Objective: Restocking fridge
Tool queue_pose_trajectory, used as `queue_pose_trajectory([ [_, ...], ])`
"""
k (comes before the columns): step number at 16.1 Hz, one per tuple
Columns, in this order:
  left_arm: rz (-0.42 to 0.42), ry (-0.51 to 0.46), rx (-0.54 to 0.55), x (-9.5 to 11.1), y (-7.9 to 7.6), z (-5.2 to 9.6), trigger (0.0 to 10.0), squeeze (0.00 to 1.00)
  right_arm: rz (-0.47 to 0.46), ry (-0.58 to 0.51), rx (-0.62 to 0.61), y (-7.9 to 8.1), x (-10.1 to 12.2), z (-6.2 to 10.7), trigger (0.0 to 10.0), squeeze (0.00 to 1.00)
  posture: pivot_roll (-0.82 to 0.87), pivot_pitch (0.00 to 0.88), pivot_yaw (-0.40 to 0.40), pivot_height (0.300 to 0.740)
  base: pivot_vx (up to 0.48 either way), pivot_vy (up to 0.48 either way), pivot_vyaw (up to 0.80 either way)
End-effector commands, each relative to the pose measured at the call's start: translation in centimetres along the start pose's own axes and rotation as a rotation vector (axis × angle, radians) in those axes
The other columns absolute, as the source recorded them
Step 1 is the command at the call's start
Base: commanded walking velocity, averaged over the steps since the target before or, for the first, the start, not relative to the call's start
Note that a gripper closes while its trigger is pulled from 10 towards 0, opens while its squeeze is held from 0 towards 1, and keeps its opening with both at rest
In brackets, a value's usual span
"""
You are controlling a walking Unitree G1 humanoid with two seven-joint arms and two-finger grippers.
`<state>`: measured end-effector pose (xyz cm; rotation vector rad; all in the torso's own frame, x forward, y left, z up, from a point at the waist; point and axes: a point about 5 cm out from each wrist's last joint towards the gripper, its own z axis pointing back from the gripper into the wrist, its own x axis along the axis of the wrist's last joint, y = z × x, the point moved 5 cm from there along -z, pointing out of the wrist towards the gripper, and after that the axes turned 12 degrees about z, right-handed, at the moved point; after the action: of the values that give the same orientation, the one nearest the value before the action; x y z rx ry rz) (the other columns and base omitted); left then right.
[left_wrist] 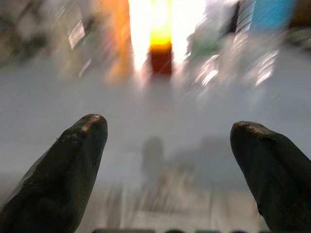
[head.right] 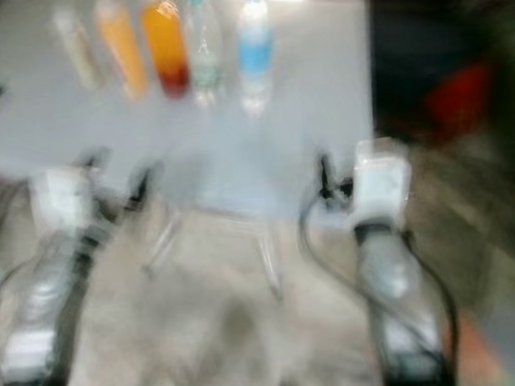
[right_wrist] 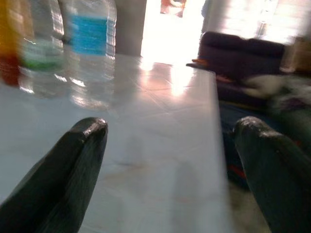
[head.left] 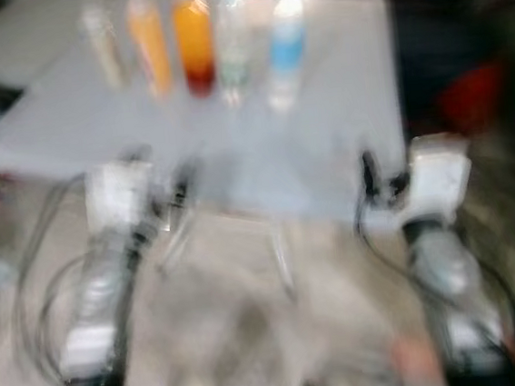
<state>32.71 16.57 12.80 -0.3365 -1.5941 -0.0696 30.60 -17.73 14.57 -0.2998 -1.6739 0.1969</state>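
Standing in a row near the far edge of the worktop (head.left: pixel 326 150), five bottles wait to be carried to the fridge: a pale bottle (head.left: pixel 105 48), an orange bottle (head.left: pixel 150 48), an orange-and-red bottle (head.left: pixel 194 46), a clear bottle (head.left: pixel 231 54) with a green band, and a blue-label bottle (head.left: pixel 285 44). Set upright and close together, they seem lined up so each can be taken singly from the side; whether neighbours touch cannot be told through the blur.

All look like smooth plastic cylinders with narrower necks, likely slick and light, so a grip around the body should suit them. The worktop is a pale, flat, glossy slab that reflects light, on thin legs.

Both arms reach forward at the near edge. The left hand (left_wrist: pixel 170 165) is released, its two black rounded fingers spread wide and aimed toward the middle of the row, well short of it. The right hand (right_wrist: pixel 170 165) is likewise spread and empty, pointing along the worktop with the blue-label bottle ahead and to one side. Beyond the worktop stands a dark sofa (right_wrist: pixel 243 51).

Judging by the blur, the robot is walking in; no bottle is grasped yet.
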Motion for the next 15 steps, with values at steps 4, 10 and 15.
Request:
queue_pose_trajectory([
  [4, -0.005, -0.032, 0.015, 0.99, 0.41, -0.04, 10.0, 0.00, 0.014, -0.047, -0.001, -0.27, 1.46, 0.00, 10.0, 0.00, -0.06, 0.102, -0.025, 0.740, 0.468, 0.000, 0.00],
  [10, 0.013, -0.031, 0.042, 0.87, 0.53, -0.19, 10.0, 0.00, 0.021, -0.058, 0.022, -0.03, 1.84, -0.09, 10.0, 0.00, -0.06, 0.095, -0.035, 0.740, 0.148, 0.000, 0.00],
  [15, 0.026, -0.027, 0.045, 0.70, 0.56, -0.25, 10.0, 0.00, 0.030, -0.065, 0.031, 0.11, 1.98, -0.10, 10.0, 0.00, -0.07, 0.088, -0.036, 0.740, 0.000, 0.096, 0.00],
])
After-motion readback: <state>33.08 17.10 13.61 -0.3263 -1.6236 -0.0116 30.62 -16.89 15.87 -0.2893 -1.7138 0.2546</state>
